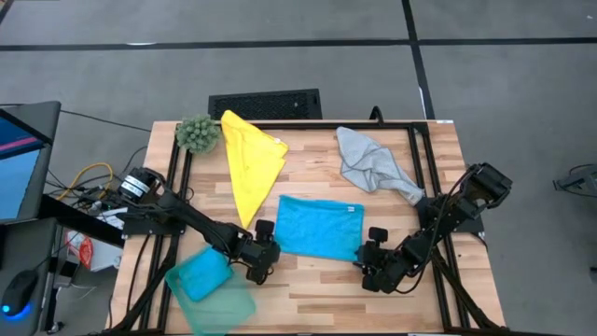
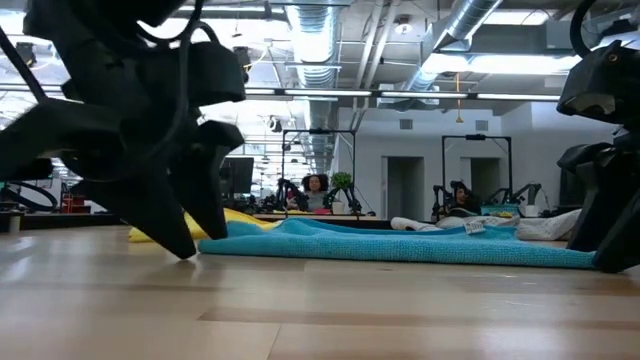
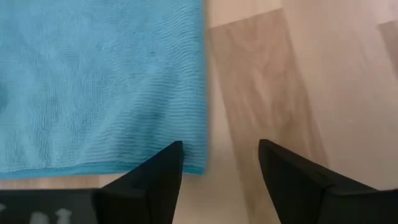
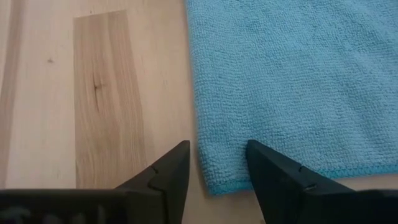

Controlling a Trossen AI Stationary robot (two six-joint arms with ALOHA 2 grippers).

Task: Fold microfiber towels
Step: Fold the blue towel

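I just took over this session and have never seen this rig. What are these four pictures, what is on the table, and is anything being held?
You are looking at two dark robot arms at a wooden table. One picture looks straight down from above, one looks level across the tabletop, and the other two come from cameras on each arm's wrist.

In the middle lies a blue towel, spread flat. The left gripper is at its near left corner, the right gripper at its near right corner. Both are open and hold nothing; the wrist pictures show each towel corner lying between or just ahead of the fingers.

Also on the table: a yellow towel, a grey towel lying crumpled, a teal towel at the front left edge, and a fuzzy green ball at the back left.
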